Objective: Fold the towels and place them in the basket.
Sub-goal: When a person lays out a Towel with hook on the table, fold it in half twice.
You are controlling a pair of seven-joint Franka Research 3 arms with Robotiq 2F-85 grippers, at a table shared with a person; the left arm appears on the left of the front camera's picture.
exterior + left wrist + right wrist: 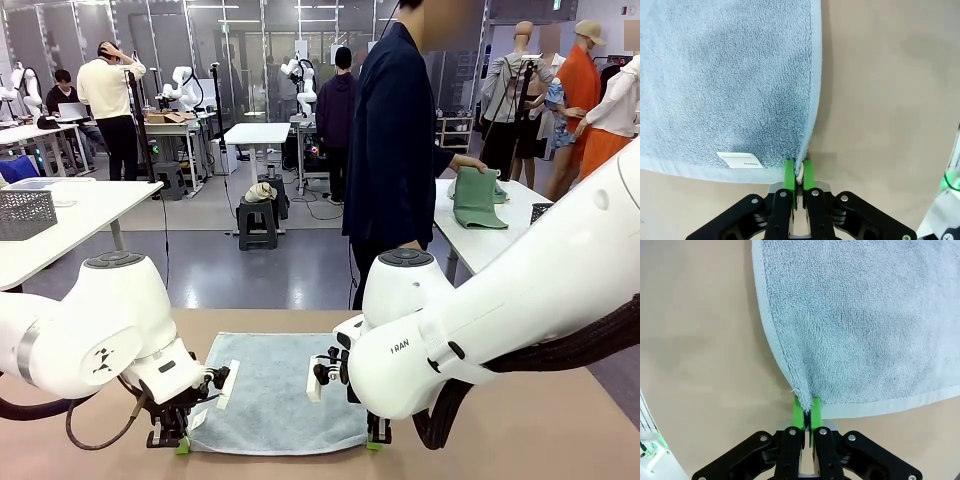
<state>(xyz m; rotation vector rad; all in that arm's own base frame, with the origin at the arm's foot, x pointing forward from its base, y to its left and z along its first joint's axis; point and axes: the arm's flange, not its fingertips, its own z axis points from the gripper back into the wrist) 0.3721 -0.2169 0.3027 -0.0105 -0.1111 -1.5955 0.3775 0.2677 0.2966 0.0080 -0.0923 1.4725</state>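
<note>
A light blue-grey towel (275, 392) lies flat on the tan table in front of me. My left gripper (182, 444) is shut on the towel's near left corner; in the left wrist view its green pads (790, 176) pinch the towel (730, 85) edge beside a small white tag (739, 160). My right gripper (375, 441) is shut on the near right corner, and the right wrist view shows its pads (798, 411) clamped on the towel (860, 315) hem. A green towel (477, 199) lies on a white table behind, under a person's hand (468, 163). The basket is on the white table at the far left.
A person in a dark jacket (395, 150) stands at the far side of the table. A grey mesh container (25, 212) sits on a white table at the far left. Bare tan tabletop (520, 420) surrounds the blue-grey towel.
</note>
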